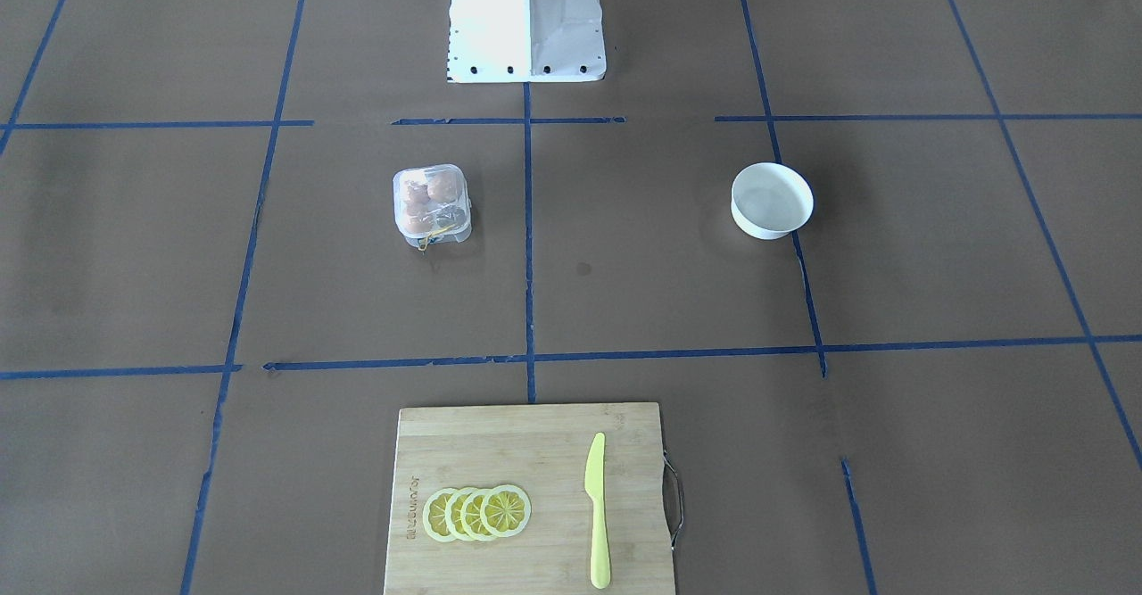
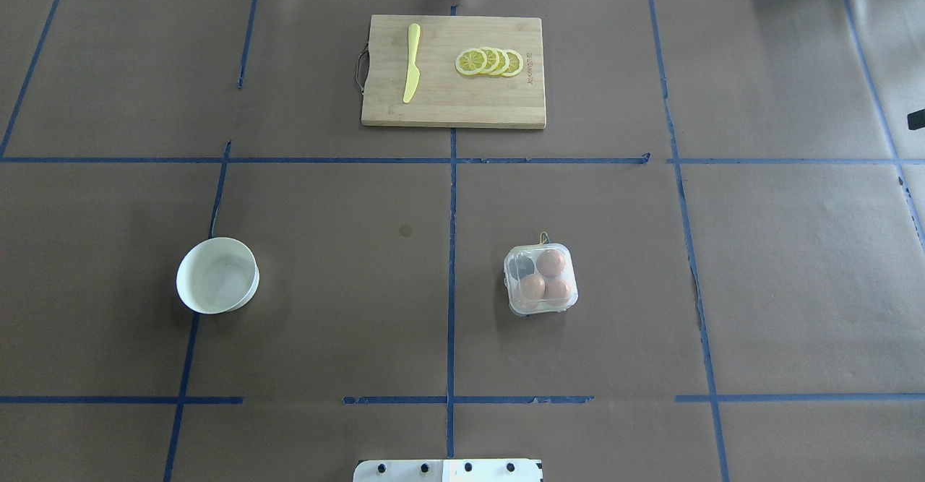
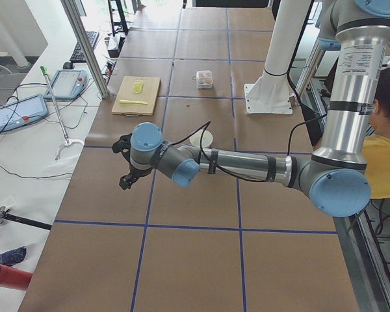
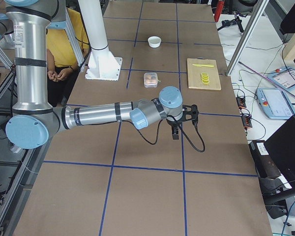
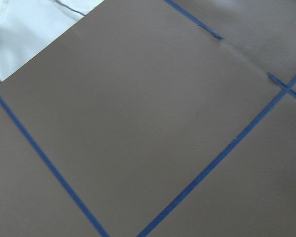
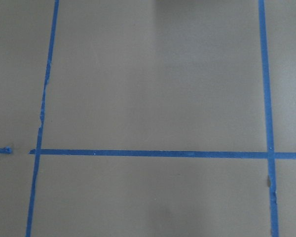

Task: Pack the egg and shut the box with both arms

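Left claw [image 3: 125, 175]: held above the table [image 3: 195, 260], near its end; open.
Right claw [image 4: 188, 114]: likewise open, at the other end.
Box [image 2: 518, 268]: well apart from bowl [image 2: 217, 274] and board [image 2: 462, 102].
Eggs [image 2: 551, 261]: three brown ones are seen inside the clear box.

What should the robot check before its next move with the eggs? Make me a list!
1. Eggs in the box: three seated, one cup empty. Ok.
2. Spare egg to pack: the bowl looks empty, no loose egg in view. Not ok.
3. Box shut: cannot tell.
4. Left gripper and right gripper well away from the box: ok.
5. Grippers open: ok.
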`<state>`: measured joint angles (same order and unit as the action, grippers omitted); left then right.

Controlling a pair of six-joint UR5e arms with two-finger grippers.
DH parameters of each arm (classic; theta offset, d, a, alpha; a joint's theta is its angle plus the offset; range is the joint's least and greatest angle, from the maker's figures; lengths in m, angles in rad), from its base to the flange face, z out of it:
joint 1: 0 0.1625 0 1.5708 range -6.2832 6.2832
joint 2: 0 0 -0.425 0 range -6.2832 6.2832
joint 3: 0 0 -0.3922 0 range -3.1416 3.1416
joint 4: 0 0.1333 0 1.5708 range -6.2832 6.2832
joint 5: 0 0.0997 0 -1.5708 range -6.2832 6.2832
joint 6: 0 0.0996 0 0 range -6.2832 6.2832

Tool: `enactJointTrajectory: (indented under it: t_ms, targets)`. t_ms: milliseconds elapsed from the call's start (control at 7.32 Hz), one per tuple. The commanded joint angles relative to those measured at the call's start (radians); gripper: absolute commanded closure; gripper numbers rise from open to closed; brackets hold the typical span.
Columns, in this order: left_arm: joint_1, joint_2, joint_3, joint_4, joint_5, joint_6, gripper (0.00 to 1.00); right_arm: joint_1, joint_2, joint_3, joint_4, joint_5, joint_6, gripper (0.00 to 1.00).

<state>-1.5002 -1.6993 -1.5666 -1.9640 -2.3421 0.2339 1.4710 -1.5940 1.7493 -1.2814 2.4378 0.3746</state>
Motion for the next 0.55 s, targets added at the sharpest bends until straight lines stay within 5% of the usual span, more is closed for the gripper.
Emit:
enactJointTrajectory:
  t_ms: [0, 137, 410]
  targets:
    - [-0.038, -0.062, -0.018, 0.32, 0.098, -0.09, 0.0, 0.037, 0.025, -0.001, -0.14, -0.014, -0.176, 0.0]
    - [-0.041, -0.05, -0.074, 0.429, 0.036, -0.204, 0.0, 0.031, 0.022, -0.005, -0.147, -0.032, -0.21, 0.0]
    - [-0.04, 0.084, -0.142, 0.453, 0.035, -0.284, 0.0, 0.037, 0.029, -0.02, -0.261, -0.042, -0.363, 0.0]
